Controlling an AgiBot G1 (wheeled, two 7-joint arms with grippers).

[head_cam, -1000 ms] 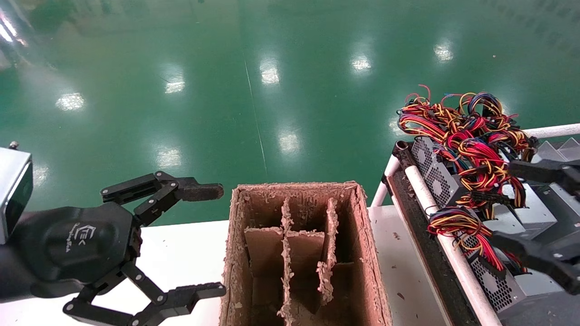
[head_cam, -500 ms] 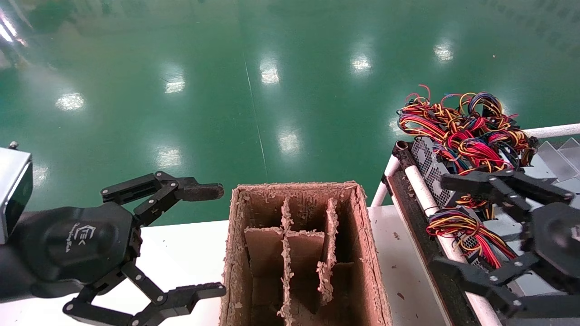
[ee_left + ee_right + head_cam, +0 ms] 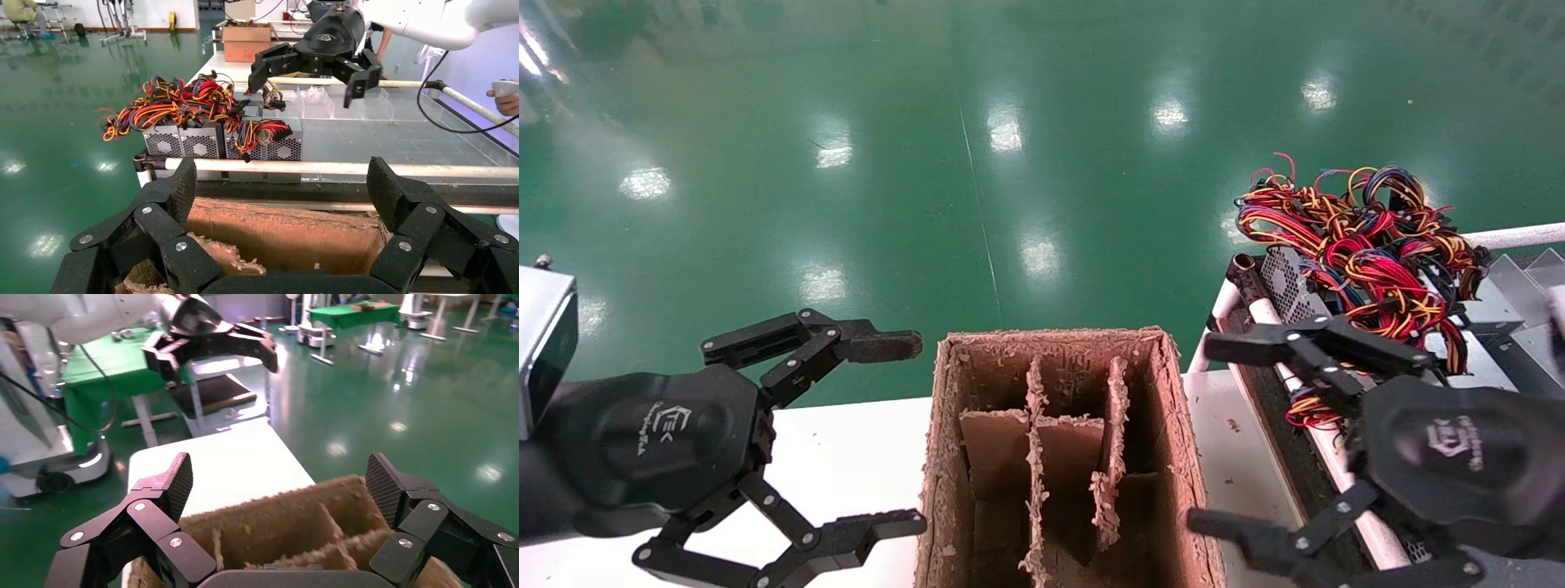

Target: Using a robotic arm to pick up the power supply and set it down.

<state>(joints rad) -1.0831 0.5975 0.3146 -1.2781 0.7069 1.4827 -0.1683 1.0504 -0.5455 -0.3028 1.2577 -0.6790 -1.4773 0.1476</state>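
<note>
The power supply (image 3: 278,146), a small grey box with a honeycomb grille and a tight wire coil, sits on the rack behind the white rail. In the head view only its coiled wires (image 3: 1305,406) show, behind my right gripper. My right gripper (image 3: 1214,437) is open and holds nothing. It hangs beside the right wall of the cardboard box, left of the power supply and apart from it. The right wrist view looks between the open jaws (image 3: 280,481) down into the box. My left gripper (image 3: 891,433) is open and idle at the box's left side.
The divided cardboard box (image 3: 1050,336) stands on the white table (image 3: 846,457) between both grippers. Like grey boxes under a loose wire tangle (image 3: 1361,237) fill the rack's far end behind the white rail (image 3: 306,166). Clear plastic trays (image 3: 318,101) lie farther back.
My right gripper has moved left, from over the rack and power supplies to the right side of the cardboard box, still open and empty. The left arm has not moved.
</note>
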